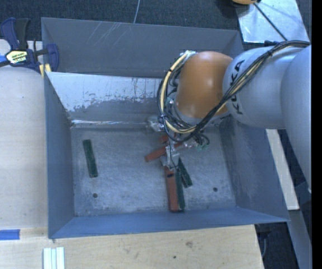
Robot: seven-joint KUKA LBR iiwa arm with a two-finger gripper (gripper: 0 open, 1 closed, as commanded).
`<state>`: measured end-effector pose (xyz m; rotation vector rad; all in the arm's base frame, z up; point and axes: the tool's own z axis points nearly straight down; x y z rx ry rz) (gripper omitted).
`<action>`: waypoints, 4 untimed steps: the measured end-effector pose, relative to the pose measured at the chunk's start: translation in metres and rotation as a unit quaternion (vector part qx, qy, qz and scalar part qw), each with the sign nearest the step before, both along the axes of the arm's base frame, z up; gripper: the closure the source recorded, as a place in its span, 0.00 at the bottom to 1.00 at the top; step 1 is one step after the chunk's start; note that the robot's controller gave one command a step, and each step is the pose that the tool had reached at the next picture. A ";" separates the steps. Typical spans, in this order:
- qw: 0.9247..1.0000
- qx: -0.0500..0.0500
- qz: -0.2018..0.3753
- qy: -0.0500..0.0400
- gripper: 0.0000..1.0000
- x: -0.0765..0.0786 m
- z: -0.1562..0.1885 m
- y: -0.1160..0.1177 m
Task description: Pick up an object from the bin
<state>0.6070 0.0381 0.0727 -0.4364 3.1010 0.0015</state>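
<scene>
The hand (171, 160), grip unclear, hangs amid brown bar (175, 195), dark-green strip (185, 178) and reddish piece (154, 156).

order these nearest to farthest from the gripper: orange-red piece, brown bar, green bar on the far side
1. Orange-red piece, just beside the gripper, toward the view's left.
2. Brown bar, below it, running to the bin's near wall.
3. Green bar, alone at the view's left of the floor.

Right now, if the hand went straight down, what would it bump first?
Probably the reddish-brown stick right under the hand, beside a dark green stick; depth is hard to judge.
</scene>
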 end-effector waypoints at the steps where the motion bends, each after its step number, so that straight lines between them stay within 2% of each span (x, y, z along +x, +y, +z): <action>1: 1.000 0.000 0.000 -0.001 1.00 0.001 0.002 0.000; 2: 1.000 0.000 -0.001 0.000 0.00 0.000 0.000 0.000; 3: 1.000 0.000 -0.001 0.001 0.00 0.000 0.000 0.000; 4: 0.995 -0.002 0.100 -0.001 0.00 -0.017 0.000 0.003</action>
